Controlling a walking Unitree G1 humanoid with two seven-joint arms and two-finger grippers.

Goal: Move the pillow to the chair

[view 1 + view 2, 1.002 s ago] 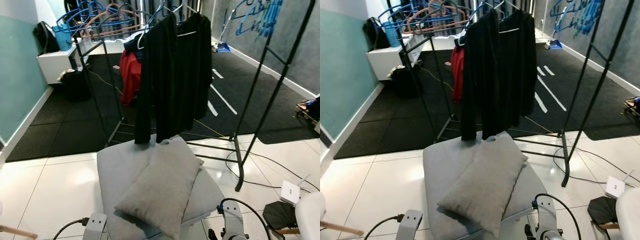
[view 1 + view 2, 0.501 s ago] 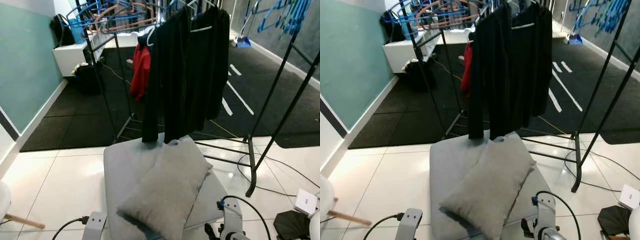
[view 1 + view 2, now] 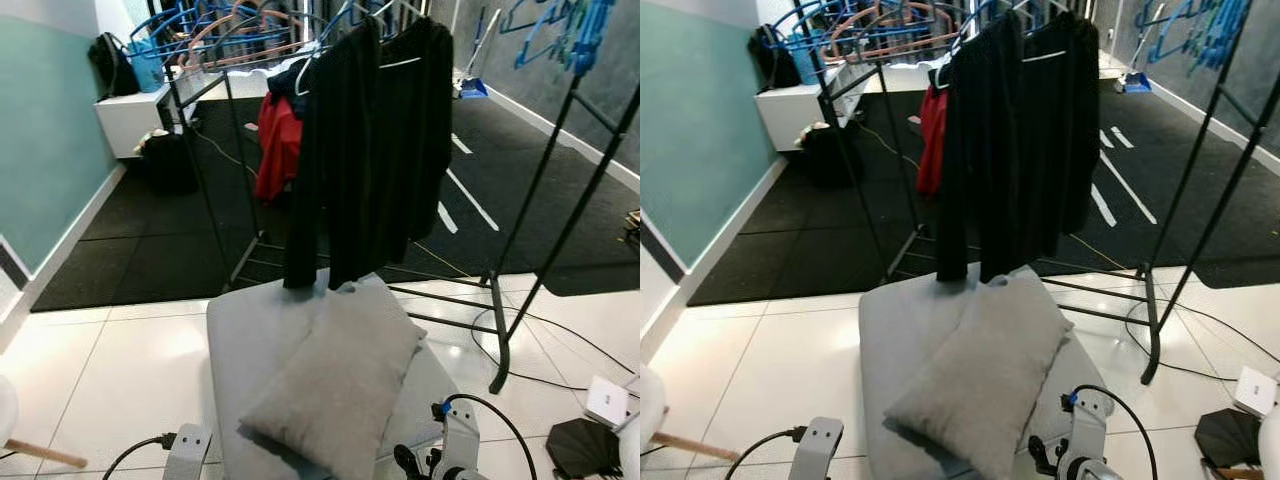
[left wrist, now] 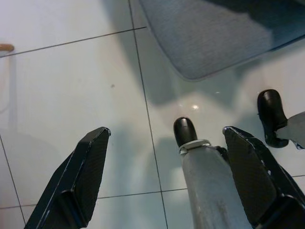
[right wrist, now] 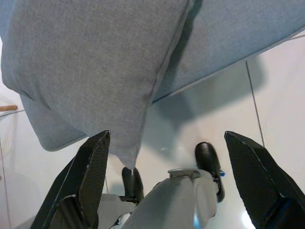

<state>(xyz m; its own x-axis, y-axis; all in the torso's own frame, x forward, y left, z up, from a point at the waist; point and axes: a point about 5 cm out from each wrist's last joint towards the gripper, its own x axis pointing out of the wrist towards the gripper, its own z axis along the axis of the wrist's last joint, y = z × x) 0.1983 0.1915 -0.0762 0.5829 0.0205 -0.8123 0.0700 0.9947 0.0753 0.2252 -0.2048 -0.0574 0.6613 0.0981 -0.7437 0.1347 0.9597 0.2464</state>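
Right wrist view: right gripper (image 5: 164,191) fingers wide apart, empty under the grey fabric pillow (image 3: 335,385), which hasn't budged on the grey padded seat (image 3: 245,335); not delivered yet. Left gripper (image 4: 167,186) wide too.

View swung, pillow (image 3: 335,385) unmoved.

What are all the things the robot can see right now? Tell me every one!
Pillow: 1, grey, lying on the seat.
Seat: 1, grey, on the white floor.
Clothes rack: 1, black, behind the seat.
Black clothes: 2, hanging on the rack.
Red garment: 1, hanging further back.
Bag: 1, black, by the green wall.
Box: 1, white, on the floor, right.
Left hand: open, over floor tiles.
Right hand: open, under the pillow's corner.
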